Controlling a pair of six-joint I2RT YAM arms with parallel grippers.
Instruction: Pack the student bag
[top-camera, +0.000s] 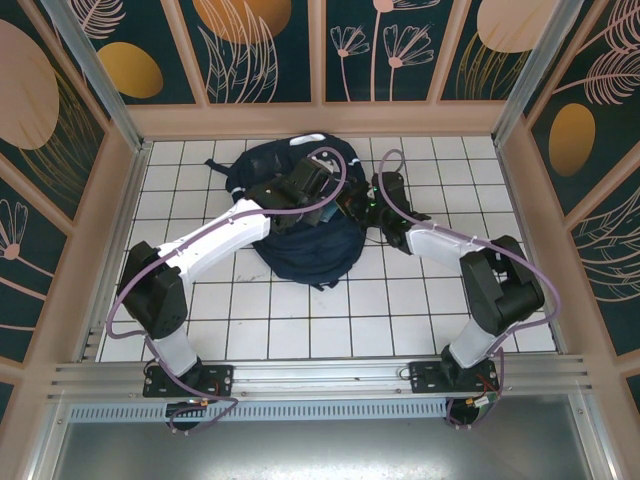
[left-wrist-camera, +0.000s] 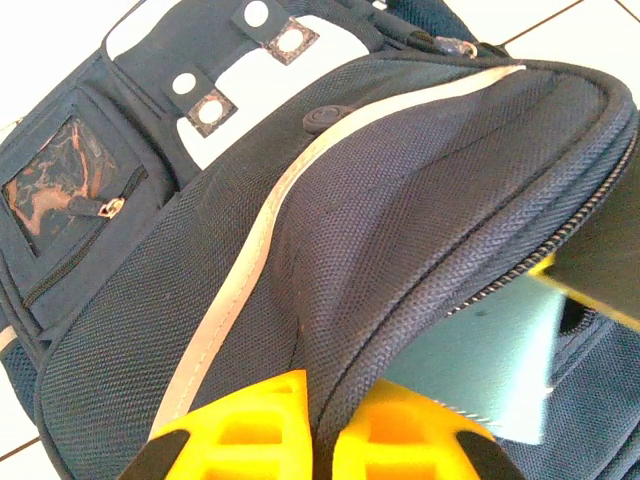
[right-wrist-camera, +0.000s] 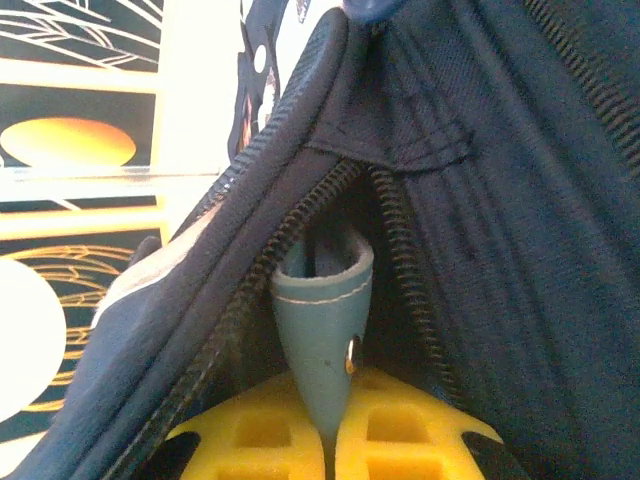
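Note:
The student bag (top-camera: 300, 255), a large navy backpack, lies on the white tiles at the middle back. In the left wrist view its white stripe (left-wrist-camera: 250, 260) curves over the navy fabric, and the zip gapes open at the right over a teal surface (left-wrist-camera: 480, 370). My left gripper (left-wrist-camera: 325, 425) is shut on a fold of the bag's fabric beside that zip. My right gripper (right-wrist-camera: 330, 445) is shut on the edge of a grey-teal stitched pouch, between two rows of zip teeth. From above, both grippers meet on top of the bag, left gripper (top-camera: 315, 195) and right gripper (top-camera: 368, 208).
The tiled floor (top-camera: 300, 320) is boxed in by a wooden frame and patterned dark wall panels (top-camera: 260, 50) at the back and sides. A clear window pocket (left-wrist-camera: 60, 190) and light grey snap patches (left-wrist-camera: 250, 60) are on the bag's front.

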